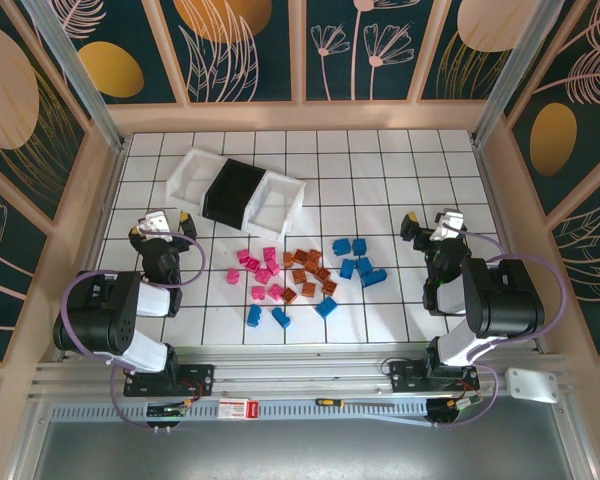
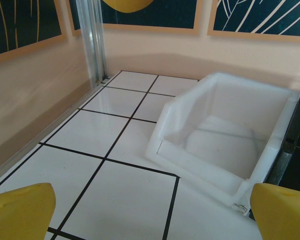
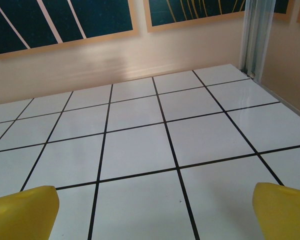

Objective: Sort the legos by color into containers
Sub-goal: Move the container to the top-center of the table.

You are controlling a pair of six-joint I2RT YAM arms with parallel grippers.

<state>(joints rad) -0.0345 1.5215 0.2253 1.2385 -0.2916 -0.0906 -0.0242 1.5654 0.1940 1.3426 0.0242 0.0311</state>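
The legos lie in the middle of the tiled floor: a pink cluster point(image 1: 260, 272), an orange cluster point(image 1: 310, 272) and a blue cluster point(image 1: 358, 260), with more blue bricks point(image 1: 270, 316) nearer the arms. The containers stand in a slanted row behind them: a white bin point(image 1: 193, 176), a black bin point(image 1: 232, 190) and a second white bin point(image 1: 280, 200). My left gripper point(image 1: 163, 220) is open and empty, left of the legos, just in front of the left white bin point(image 2: 225, 135). My right gripper point(image 1: 435, 220) is open and empty, right of the blue legos.
Peach walls ring the floor, and a metal post point(image 2: 92, 40) stands in the far left corner. In the right wrist view, bare tiles point(image 3: 140, 150) stretch to the back wall between the yellow fingertips point(image 3: 22, 210). The black bin's edge point(image 2: 295, 140) shows beside the white one.
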